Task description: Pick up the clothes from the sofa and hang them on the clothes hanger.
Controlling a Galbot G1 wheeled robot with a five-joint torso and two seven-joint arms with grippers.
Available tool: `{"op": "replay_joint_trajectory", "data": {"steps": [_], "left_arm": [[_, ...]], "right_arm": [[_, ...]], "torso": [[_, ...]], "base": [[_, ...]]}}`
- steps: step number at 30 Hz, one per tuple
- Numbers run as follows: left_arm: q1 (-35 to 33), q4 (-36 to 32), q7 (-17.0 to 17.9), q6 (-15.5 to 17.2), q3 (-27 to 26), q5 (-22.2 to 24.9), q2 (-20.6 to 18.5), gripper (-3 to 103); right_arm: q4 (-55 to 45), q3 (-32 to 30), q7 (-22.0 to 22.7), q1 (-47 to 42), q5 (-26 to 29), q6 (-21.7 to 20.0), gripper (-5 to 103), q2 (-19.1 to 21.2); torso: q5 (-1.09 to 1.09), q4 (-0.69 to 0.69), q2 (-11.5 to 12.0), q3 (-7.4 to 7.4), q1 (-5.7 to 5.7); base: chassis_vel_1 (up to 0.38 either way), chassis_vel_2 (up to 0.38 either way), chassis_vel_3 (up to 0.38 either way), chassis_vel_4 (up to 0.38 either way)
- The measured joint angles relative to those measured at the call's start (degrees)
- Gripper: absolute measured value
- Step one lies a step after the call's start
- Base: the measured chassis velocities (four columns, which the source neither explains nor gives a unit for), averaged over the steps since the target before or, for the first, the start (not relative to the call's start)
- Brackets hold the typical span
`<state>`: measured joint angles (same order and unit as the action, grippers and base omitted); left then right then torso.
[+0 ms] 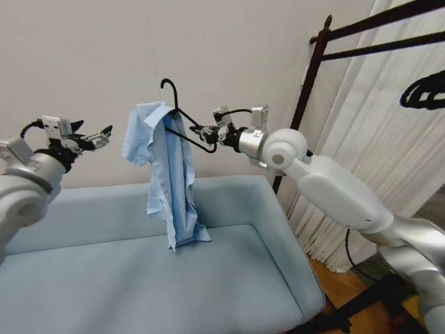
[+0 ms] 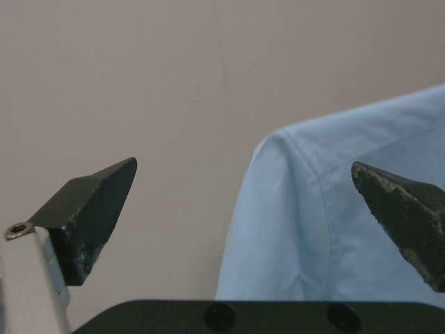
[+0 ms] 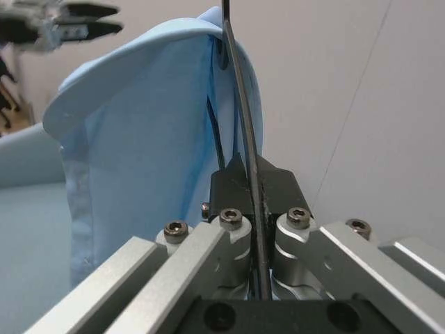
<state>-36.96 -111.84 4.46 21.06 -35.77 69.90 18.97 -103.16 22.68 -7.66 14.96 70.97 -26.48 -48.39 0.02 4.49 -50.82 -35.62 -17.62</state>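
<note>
Shirt on hanger, held above sofa (image 1: 104, 278).
Right gripper (image 1: 206, 134) is clamped on the black hanger (image 1: 188, 119). The blue shirt (image 1: 167, 174) is draped over it and hangs in front of the sofa backrest. Left gripper (image 1: 97, 139) has its jaws wide, near the shirt's shoulder, not touching. A dark clothes rack (image 1: 312, 69) and a curtain (image 1: 389, 153) stand to the right.

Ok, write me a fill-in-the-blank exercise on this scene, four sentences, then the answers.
1. The right gripper is shut on a black wire ____.
2. The shirt draped over it is light ____.
3. The left gripper, held beside the shirt, has its fingers ____.
4. The shirt hangs over the seat of the ____.

Missing words: hanger; blue; open; sofa.
</note>
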Motion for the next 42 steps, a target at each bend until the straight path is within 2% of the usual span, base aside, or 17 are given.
{"op": "replay_joint_trajectory", "data": {"steps": [1,2,3,6,7,8,11,12,16,17,21,30,32,33,35,38,42], "left_arm": [[1.56,1.72,-3.42,0.53,0.66,1.39,-1.08,100],[1.56,1.72,-3.42,0.53,0.66,1.39,-1.08,100],[2.89,3.57,-7.48,1.3,1.07,2.34,-2.11,100],[5.42,9.32,-23.28,4.07,1.7,3.7,-5.52,100],[5.42,9.32,-23.28,4.07,1.7,3.7,-5.52,100],[5.55,10.55,-26.96,4.29,1.72,4.07,-6.53,100],[4.75,13.08,-34.88,4.16,1.91,5.29,-9.88,100],[4.75,13.08,-34.88,4.16,1.91,5.29,-9.88,100],[2.07,16.2,-44.21,3.3,1.71,7.82,-14.25,100],[2.07,16.2,-44.21,3.3,1.71,7.82,-14.25,100],[-1.17,17.43,-48.08,1.56,1.2,9.21,-16.62,100],[-3.88,16.06,-49.38,1.12,0.92,9.29,-16.44,101],[-4.39,15.98,-49.41,0.86,0.81,9.26,-16.25,94],[-4.39,15.98,-49.41,0.86,0.81,9.26,-16.25,94],[-4.99,15.87,-49.41,0.48,0.63,9.21,-16.11,84],[-5.28,15.79,-49.35,0.35,0.55,9.15,-15.85,78],[-5.45,15.78,-48.99,0.24,0.54,8.94,-15.35,56]], "right_arm": [[0.28,0.25,-2.71,0.03,-1.27,0.61,1,0.83],[0.28,0.25,-2.71,0.03,-1.27,0.61,1,0.83],[0.78,0.46,-5.4,0.09,-2.53,1.24,1,1.61],[2.69,0.64,-13.61,0.49,-6.08,3.04,1,2.88],[2.69,0.64,-13.61,0.49,-6.08,3.04,1,2.88],[3.24,0.65,-15.76,0.65,-7.03,3.33,1,2.96],[4.73,1.21,-20.86,1.42,-9.45,4.4,1,2.55],[4.73,1.21,-20.86,1.42,-9.45,4.4,1,2.55],[6.19,2.76,-24.42,2.86,-10.62,6.07,1,0.59],[6.19,2.76,-24.42,2.86,-10.62,6.07,1,0.59],[6.5,3.97,-25.2,4.08,-10.71,5.88,1,-1.03],[6.55,4.82,-23.47,4.57,-10.38,5.0,1,-3.31],[6.55,4.89,-22.91,4.63,-10.23,4.79,1,-3.73],[6.55,4.89,-22.91,4.63,-10.23,4.79,1,-3.73],[6.51,4.99,-22.26,4.76,-10.01,4.59,1,-4.13],[6.49,5.05,-21.78,4.93,-9.75,4.42,1,-4.38],[6.47,5.3,-20.96,5.31,-9.5,4.28,1,-4.43]], "torso": [[-0.01,0.0,0.0,0.0,0.0],[-0.01,0.0,0.0,0.0,0.0],[-0.01,-0.01,0.0,0.0,0.0],[-0.01,-0.03,0.0,0.0,0.0],[-0.01,-0.03,0.0,0.0,0.0],[-0.03,-0.04,0.0,0.0,0.0],[-0.02,-0.03,0.0,0.0,0.0],[-0.02,-0.03,0.0,0.0,0.0],[-0.02,-0.05,0.0,0.0,0.0],[-0.02,-0.05,0.0,0.0,0.0],[-0.03,-0.04,0.0,0.0,0.0],[-0.02,-0.02,0.0,0.0,0.0],[-0.02,-0.03,0.0,0.0,0.0],[-0.02,-0.03,0.0,0.0,0.0],[-0.03,-0.03,0.0,0.0,0.0],[-0.02,-0.03,0.0,0.0,0.0],[-0.02,-0.03,0.0,0.0,0.0]], "base": [[0.0,0.0,0.0,0.0],[0.0,0.0,0.0,0.0],[0.0,0.0,0.0,0.0],[0.0,0.0,0.0,0.0],[0.0,0.0,0.0,0.0],[0.0,0.0,0.0,0.0],[0.0,0.0,0.0,0.0],[0.0,0.0,0.0,0.0],[0.0,0.0,0.0,0.0],[0.0,0.0,0.0,0.0],[0.0,0.0,0.0,0.0],[0.0,0.0,0.0,0.0],[0.0,0.0,0.0,0.0],[0.0,0.0,0.0,0.0],[0.0,0.0,0.0,0.0],[0.0,0.0,0.0,0.0],[0.0,0.0,0.0,0.0]]}}
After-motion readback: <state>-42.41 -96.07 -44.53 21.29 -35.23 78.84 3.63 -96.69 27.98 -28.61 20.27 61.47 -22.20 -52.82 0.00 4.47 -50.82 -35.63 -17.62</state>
